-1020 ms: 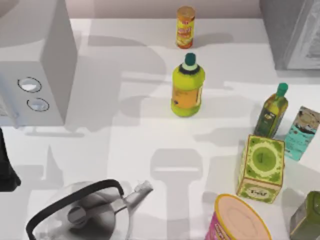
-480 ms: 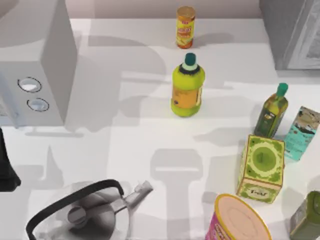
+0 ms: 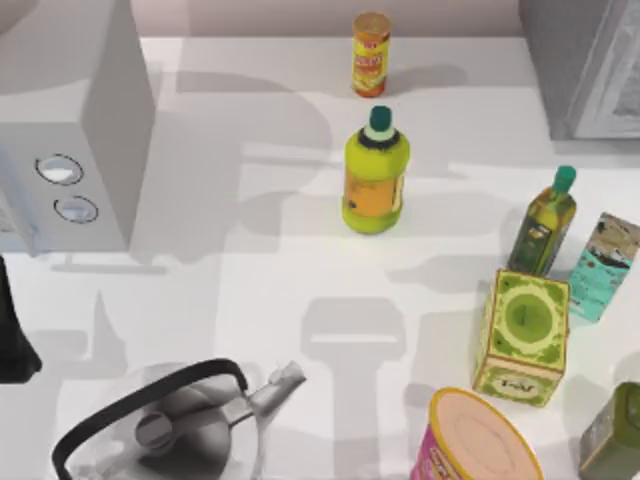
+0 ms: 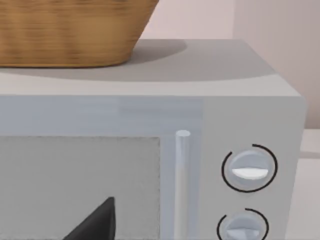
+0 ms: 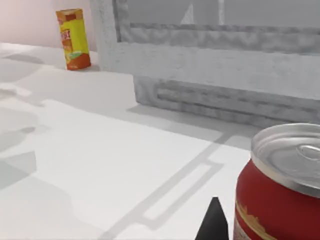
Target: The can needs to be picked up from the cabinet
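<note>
A red can [image 5: 282, 195] with a silver pull-tab top stands very close in the right wrist view. My right gripper [image 5: 214, 225] shows as a black tip right beside it, and its hold on the can is hidden. Behind the can rises the grey cabinet [image 5: 210, 55] with its pale panelled door; from above, the cabinet [image 3: 585, 60] sits at the table's far right corner. My left arm [image 3: 12, 335] stays parked at the left edge, with my left gripper [image 4: 95, 224] facing the grey appliance [image 4: 240, 170] with two round dials.
A yellow-orange canister [image 3: 370, 54] stands at the back, a yellow bottle [image 3: 375, 175] mid-table. On the right are an oil bottle [image 3: 545, 222], a teal box [image 3: 604, 265], a green box [image 3: 522, 335], a pink tub [image 3: 480, 440] and a green container [image 3: 612, 432]. A kettle [image 3: 170, 425] sits front left.
Nothing has visibly moved.
</note>
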Available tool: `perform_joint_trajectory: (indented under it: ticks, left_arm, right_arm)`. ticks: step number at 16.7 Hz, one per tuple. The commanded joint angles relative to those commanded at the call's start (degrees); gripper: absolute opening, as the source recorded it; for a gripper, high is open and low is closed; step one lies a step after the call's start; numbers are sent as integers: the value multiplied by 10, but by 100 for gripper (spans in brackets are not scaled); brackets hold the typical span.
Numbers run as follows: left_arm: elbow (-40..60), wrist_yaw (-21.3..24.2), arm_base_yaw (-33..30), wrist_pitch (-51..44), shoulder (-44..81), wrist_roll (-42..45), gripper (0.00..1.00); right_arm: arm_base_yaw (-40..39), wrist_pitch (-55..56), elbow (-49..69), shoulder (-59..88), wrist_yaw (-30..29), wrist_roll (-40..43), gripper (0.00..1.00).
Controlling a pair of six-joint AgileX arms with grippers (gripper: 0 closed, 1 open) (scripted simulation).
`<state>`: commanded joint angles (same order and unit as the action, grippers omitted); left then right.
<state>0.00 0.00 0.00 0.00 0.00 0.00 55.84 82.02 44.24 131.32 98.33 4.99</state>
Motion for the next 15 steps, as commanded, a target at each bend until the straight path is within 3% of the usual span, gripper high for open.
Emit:
perform_joint_trajectory:
  ticks: [1,2,13,15]
  left_arm:
    - [0,0,0,0,0,0,100]
    - [0,0,0,0,0,0,100]
    - [0,0,0,0,0,0,100]
    - [0,0,0,0,0,0,100]
  right_arm:
    - [0,0,0,0,0,0,0]
    - [-5,-76,54,20,-80,-6,0]
    - [-41,-32,-6,2,-41,40,0]
    - [-41,-32,-6,2,-41,40,15]
